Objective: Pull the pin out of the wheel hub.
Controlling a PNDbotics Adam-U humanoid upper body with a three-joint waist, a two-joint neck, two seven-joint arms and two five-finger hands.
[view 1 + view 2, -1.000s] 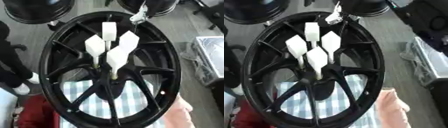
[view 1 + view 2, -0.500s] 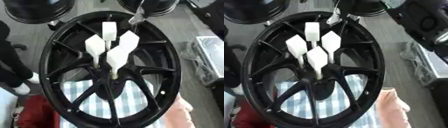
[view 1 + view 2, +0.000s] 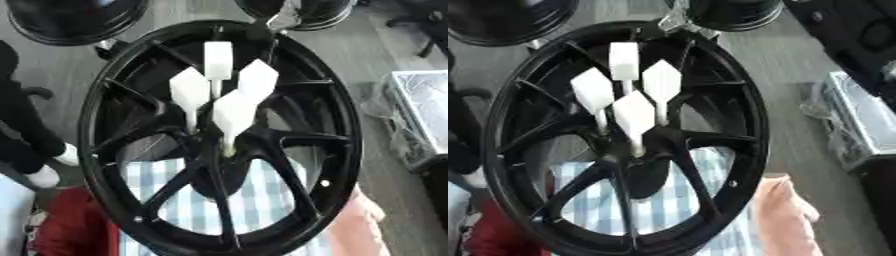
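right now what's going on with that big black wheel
A large black wheel stands in front of the camera over a blue-and-white checked cloth. Four white pins stick out of its hub, all in place. Only the right robot hand is in view, open and empty, so nothing is gripping a pin and none has been pulled yet. Other dark wheels sit behind it on the grey floor.

Grey plank floor (image 3: 385, 60) lies around the black wheel hub (image 3: 328, 125). A blue-and-white checked cloth (image 3: 262, 200) shows beneath its spokes. Further dark wheels (image 3: 74, 20) stand beyond. Right gripper fingers visible for reference.
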